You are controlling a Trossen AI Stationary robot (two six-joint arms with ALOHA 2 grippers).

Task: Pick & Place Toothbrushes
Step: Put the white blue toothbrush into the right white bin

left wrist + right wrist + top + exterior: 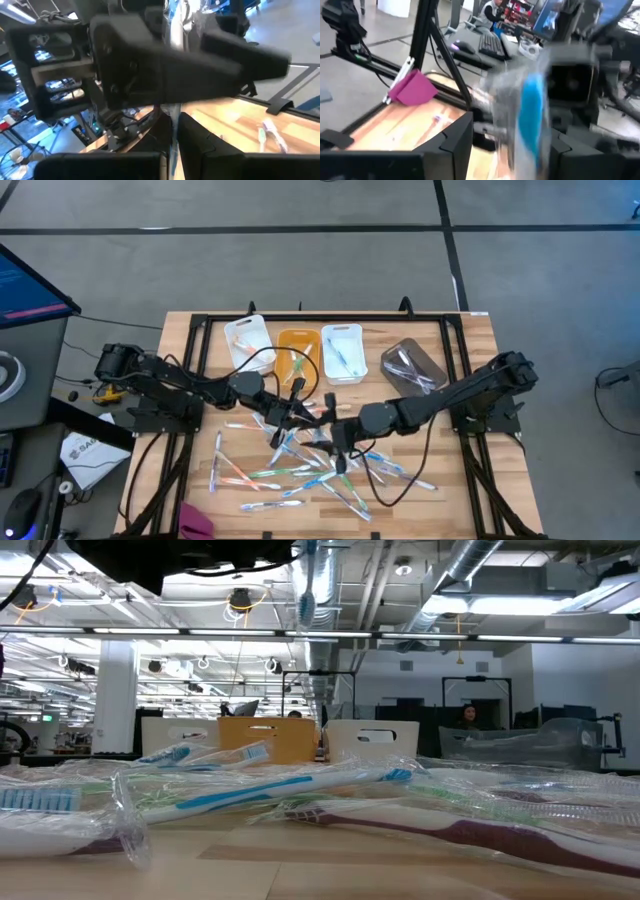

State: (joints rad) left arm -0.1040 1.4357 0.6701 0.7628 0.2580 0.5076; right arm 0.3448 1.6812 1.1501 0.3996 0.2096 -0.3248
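Above the toothbrush pile (310,470) both hands meet, apparently passing one brush across. Left hand (292,408) is pinched together on a thin wrapped stem (173,145); right hand (338,448) has its fingers (455,145) around a blue-handled wrapped toothbrush (532,120), likely so it can be turned for the bins (300,352) beyond the pile. Loose brushes litter the wooden table (470,480) beneath, and behind it spreads an open workshop with desks and ceiling ducts
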